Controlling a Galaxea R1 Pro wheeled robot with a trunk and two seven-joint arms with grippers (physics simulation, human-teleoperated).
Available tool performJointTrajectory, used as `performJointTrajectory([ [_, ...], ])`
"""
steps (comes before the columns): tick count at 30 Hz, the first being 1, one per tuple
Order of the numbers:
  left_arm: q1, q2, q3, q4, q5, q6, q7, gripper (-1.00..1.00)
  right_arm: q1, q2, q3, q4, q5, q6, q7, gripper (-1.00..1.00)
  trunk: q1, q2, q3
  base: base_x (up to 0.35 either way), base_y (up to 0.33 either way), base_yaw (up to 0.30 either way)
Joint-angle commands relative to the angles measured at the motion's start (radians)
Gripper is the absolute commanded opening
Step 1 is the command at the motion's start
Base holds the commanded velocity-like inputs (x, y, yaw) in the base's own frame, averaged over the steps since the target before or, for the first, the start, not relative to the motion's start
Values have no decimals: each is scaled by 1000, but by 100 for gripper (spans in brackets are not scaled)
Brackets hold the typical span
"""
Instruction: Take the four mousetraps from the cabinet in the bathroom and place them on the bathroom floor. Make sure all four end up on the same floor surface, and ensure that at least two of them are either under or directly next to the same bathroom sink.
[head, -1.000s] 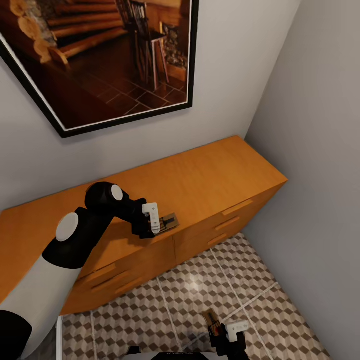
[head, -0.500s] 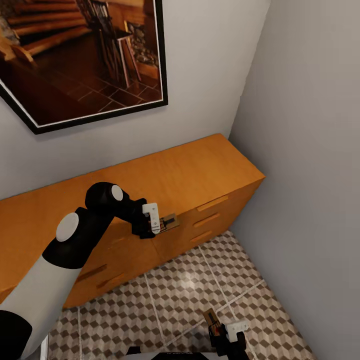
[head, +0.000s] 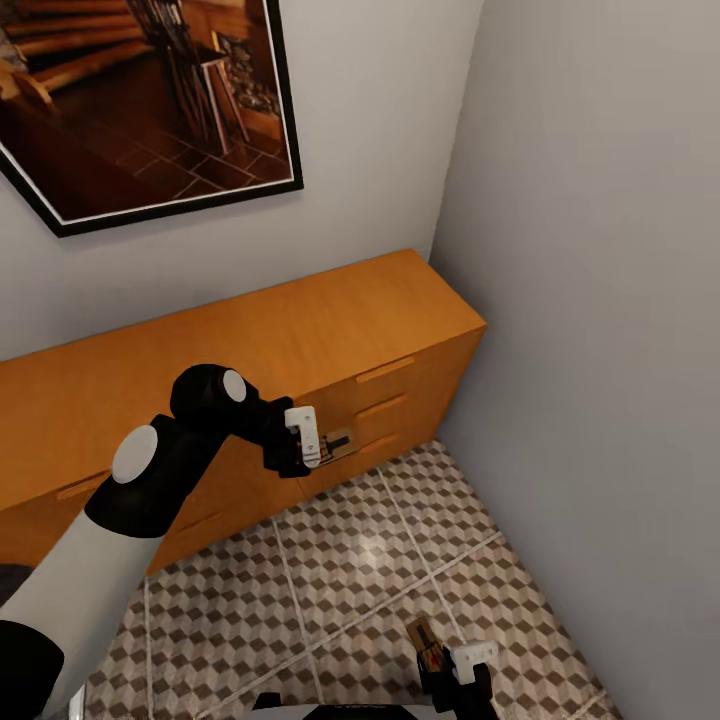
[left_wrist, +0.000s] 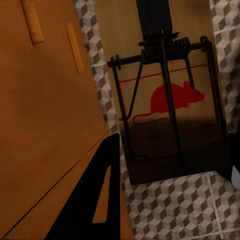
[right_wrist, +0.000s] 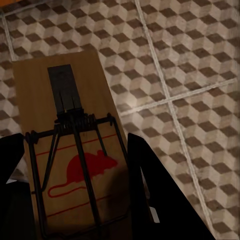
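Two mousetraps are visible. One mousetrap (head: 338, 441) (left_wrist: 167, 95) is a flat wooden board with dark wire spring and red mouse print, held in the air before the orange-brown cabinet (head: 300, 340). The second mousetrap (head: 424, 640) (right_wrist: 75, 155), identical, hangs above the cube-patterned floor (head: 350, 570) at 6 o'clock.

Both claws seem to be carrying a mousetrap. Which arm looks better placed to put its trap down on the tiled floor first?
Probably the right. The right gripper holds its mousetrap low over the bathroom floor; the left gripper holds its trap higher, at the cabinet front.
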Motion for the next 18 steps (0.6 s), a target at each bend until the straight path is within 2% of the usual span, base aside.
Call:
performJointTrajectory([
  [1, -1, 1, -2, -1, -8, 7, -8, -100, -1, 0, 1, 1, 4, -3, -2, -100, 0, -2, -1, -286, -211, 0],
  [9, -1, 2, -5, 4, -7, 7, -8, -100, -1, 0, 1, 1, 4, -3, -3, -100, 0, -2, -1, -256, -196, 0],
  [18, 1, 22, -8, 42, -5, 7, -8, -100, -1, 0, 1, 2, 4, -3, -2, -100, 0, -2, -1, -38, -29, 0],
])
